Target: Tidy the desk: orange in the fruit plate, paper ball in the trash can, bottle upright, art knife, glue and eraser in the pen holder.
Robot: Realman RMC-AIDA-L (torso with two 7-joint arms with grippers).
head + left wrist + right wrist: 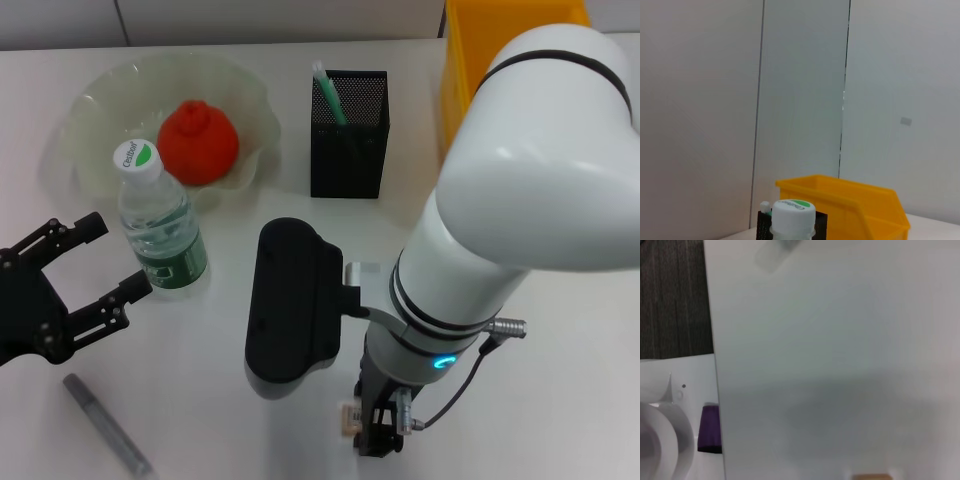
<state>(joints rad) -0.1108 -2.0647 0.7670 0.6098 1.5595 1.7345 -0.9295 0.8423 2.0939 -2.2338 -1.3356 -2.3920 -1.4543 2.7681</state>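
The orange (198,142) lies in the pale-green fruit plate (95,110) at the back left. In front of the plate the bottle (160,225) stands upright; its cap (792,214) shows in the left wrist view. My left gripper (118,256) is open just left of the bottle and apart from it. The glue (327,92) stands in the black mesh pen holder (348,150). The grey art knife (105,424) lies at the front left. My right gripper (375,432) points down at the front edge, with the beige eraser (349,416) at its tip. The paper ball is out of view.
The yellow trash can (500,40) stands at the back right, and in the left wrist view the trash can (855,210) is behind the pen holder (762,225). My right arm's white body (520,170) and black wrist housing (290,300) cover the middle of the desk.
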